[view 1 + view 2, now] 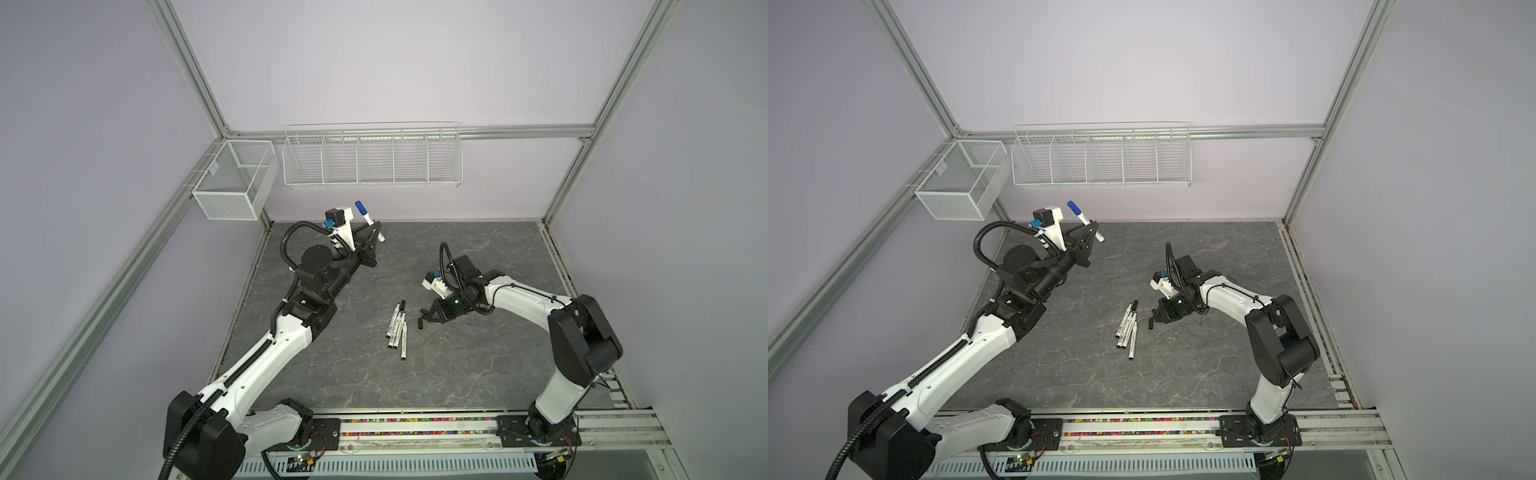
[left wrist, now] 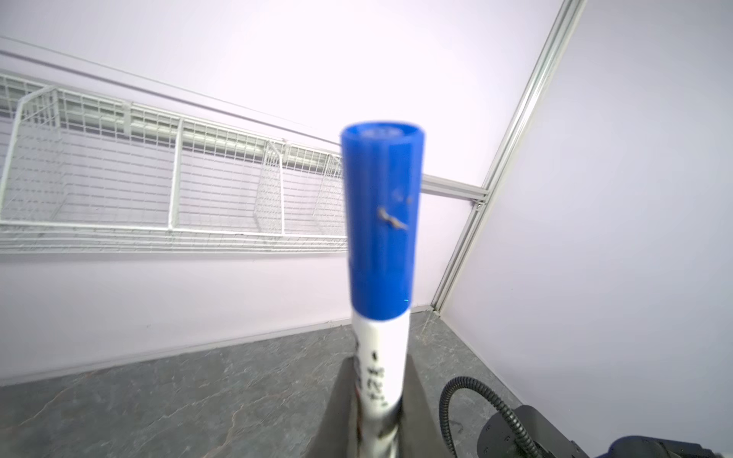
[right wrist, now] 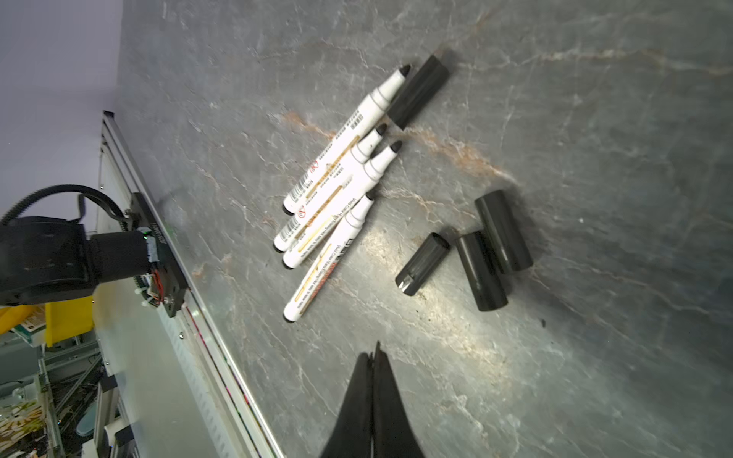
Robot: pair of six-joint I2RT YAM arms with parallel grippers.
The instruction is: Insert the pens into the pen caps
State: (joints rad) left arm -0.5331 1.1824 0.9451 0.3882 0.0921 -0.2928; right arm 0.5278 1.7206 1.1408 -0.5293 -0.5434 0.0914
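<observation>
In both top views the left jaws are raised at the upper left of centre, above the far edge of the counter (image 1: 478, 374) (image 1: 1204, 374), and they pinch the white barrel of the blue pen (image 1: 369, 219) (image 1: 1085, 219) (image 2: 381, 368). This pen leans, with its blue cap (image 1: 360, 206) (image 1: 1074, 205) (image 2: 380, 222) seated on the end that points to the upper left of the frame. Near the middle of the frame four uncapped pens (image 1: 397, 328) (image 1: 1128, 326) (image 3: 337, 190) lie on the counter in a close bundle, touching side by side, their black nibs toward the upper part of the frame. One black cap (image 1: 402, 304) (image 1: 1134, 304) (image 3: 420, 93) lies just beside the nib of the pen at the bundle's upper end. The right jaws hang low over the counter just right of the bundle and are pressed together on nothing. In the right wrist view three more black caps lie close to them: a pair (image 3: 492, 253) touching along their sides and a third cap (image 3: 423, 263) just beside the pair. In a top view only one of these (image 1: 420, 323) shows clearly.
</observation>
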